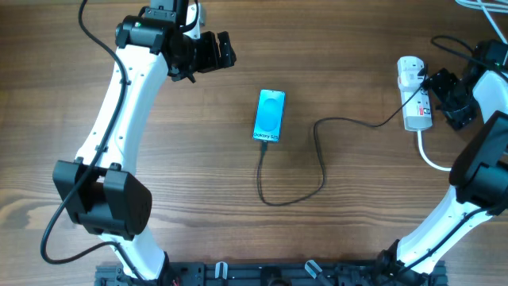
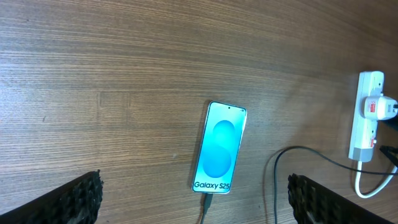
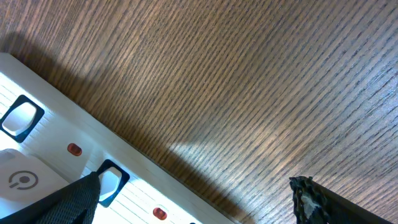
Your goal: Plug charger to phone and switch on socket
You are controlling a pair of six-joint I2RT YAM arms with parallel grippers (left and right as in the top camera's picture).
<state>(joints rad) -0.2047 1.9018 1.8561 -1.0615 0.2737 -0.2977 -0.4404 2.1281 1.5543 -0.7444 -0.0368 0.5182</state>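
The phone point(image 1: 269, 116) lies flat at the table's middle, cyan screen up, "Galaxy" lettering at its near edge; it also shows in the left wrist view point(image 2: 219, 147). The charger, a thin black cable point(image 1: 321, 151), has its tip in the phone's lower edge point(image 2: 206, 202) and loops right toward the socket. The socket point(image 1: 413, 92) is a white power strip at the far right, also seen in the right wrist view point(image 3: 68, 162) with rocker switches and red lamps. My left gripper point(image 1: 216, 50) is open and empty, a little left of the phone. My right gripper point(image 1: 441, 94) is open, one finger over a switch.
A thick white lead point(image 1: 431, 159) curves from the socket's near end toward the right arm. More cables point(image 1: 476, 8) hang at the top right corner. The arm bases and a black rail point(image 1: 262, 274) sit along the near edge.
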